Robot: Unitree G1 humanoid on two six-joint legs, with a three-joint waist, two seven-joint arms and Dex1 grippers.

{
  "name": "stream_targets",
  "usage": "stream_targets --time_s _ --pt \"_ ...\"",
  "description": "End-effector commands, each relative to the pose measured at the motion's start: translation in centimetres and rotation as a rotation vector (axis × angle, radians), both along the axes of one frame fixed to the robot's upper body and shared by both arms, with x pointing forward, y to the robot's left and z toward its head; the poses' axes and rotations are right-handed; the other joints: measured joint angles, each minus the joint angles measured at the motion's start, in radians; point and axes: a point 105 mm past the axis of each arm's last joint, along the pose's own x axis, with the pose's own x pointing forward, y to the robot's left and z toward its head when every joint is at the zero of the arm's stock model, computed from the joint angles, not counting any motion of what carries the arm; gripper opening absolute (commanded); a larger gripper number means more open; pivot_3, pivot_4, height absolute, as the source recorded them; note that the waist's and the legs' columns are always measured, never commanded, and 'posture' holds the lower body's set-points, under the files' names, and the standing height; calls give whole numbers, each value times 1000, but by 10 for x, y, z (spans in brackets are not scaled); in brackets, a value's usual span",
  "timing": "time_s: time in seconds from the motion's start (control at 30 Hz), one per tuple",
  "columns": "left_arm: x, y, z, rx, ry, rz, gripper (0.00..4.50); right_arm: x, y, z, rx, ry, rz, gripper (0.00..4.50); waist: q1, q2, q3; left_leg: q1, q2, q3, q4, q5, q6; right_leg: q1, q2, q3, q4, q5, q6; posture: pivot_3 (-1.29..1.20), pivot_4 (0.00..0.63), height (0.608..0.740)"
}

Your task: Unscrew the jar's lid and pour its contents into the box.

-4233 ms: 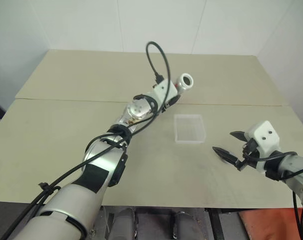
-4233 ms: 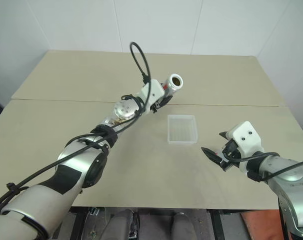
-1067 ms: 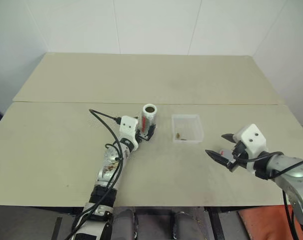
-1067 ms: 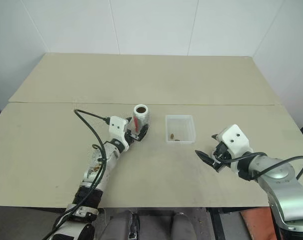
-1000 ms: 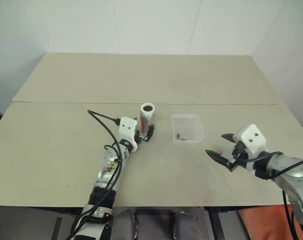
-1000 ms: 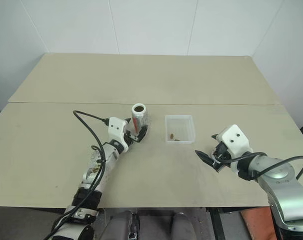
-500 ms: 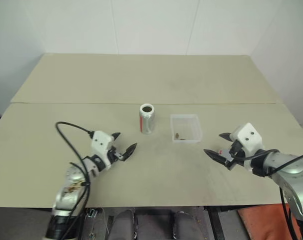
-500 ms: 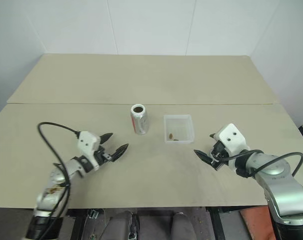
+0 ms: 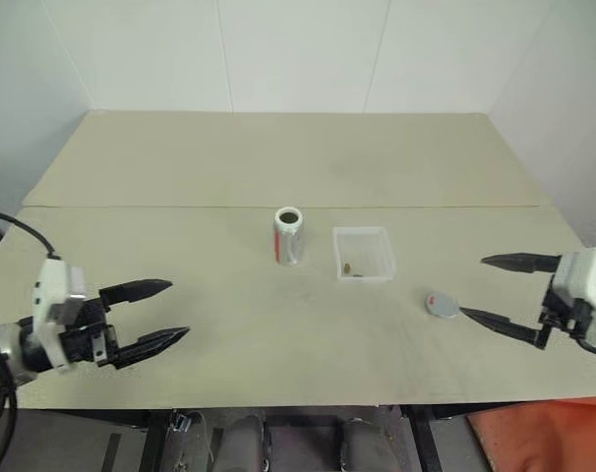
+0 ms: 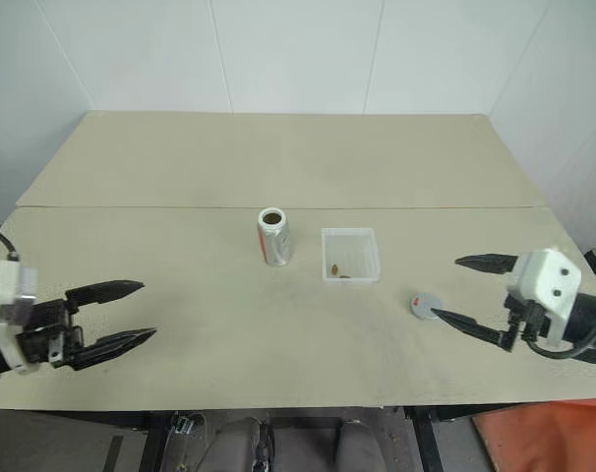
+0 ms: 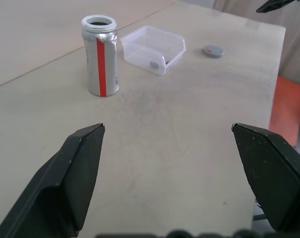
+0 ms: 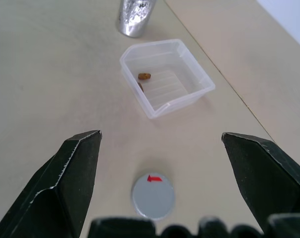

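Both end effectors gape wide and hold nothing — left end effector, right end effector. On the tabletop the jar stands upright, uncapped, just beside the box with the contents inside — the lid lies flat near the right fingers.

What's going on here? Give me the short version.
The pouring job looks finished. The jar stands upright and open in the middle of the table, with the box right beside it holding a few small brown bits. The lid lies flat on the table, off to the box's right. The left gripper and the right gripper are both open, hold nothing and hang out at the table's sides.
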Motion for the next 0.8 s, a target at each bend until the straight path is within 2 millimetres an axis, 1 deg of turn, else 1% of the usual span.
stream_targets --time_s 0.03,0.13,0.3,0.37,0.43,0.53,0.6,0.67,0.8 --pt "-5 -6 12 -44 -14 -16 4453 8 -9 14 40 37 -56 4500 0 0 0 0 0 0 0 0 0 0 0 0 0 0 0 0 150 740" --pt "-5 -8 9 -33 15 -20 4453 13 -6 17 75 52 -61 4500 -2 0 0 0 0 0 -2 0 -1 -1 0 1 0 0 -1 0 150 740" --pt "-4 -9 8 -16 19 -42 4453 15 2 14 76 51 -48 4500 0 0 0 -1 -1 0 -4 1 -2 -3 1 0 0 -1 -2 0 150 740" --pt "-1 -12 7 13 8 -45 4453 14 3 9 82 59 -50 4500 1 0 0 0 -1 1 -4 1 -2 -2 1 0 0 -1 -2 0 150 740" --pt "5 -13 0 107 -9 -32 4453 12 5 3 73 67 -56 4500 5 0 0 0 -1 1 -4 1 -2 -2 1 0 0 -1 -2 0 150 740" --pt "9 -10 -4 144 -1 -58 4453 8 18 -1 114 61 -43 4500 4 0 0 -1 -1 1 -4 1 -2 -2 1 0 0 -1 -2 0 150 740" --pt "9 -11 -1 146 0 -80 4453 3 28 -3 142 57 -24 4500 3 0 0 -1 -1 1 -5 1 -2 -3 1 0 0 -1 -2 0 150 740" --pt "11 -7 2 167 8 -98 4453 0 39 -2 172 49 -6 4500 1 0 0 -1 -1 1 -5 1 -2 -3 1 0 0 -1 -2 0 150 740" --pt "16 -5 12 166 14 -114 4453 -5 53 -2 203 35 6 4500 2 0 0 -1 -1 1 -5 1 -2 -3 1 0 1 -1 -2 0 150 740"
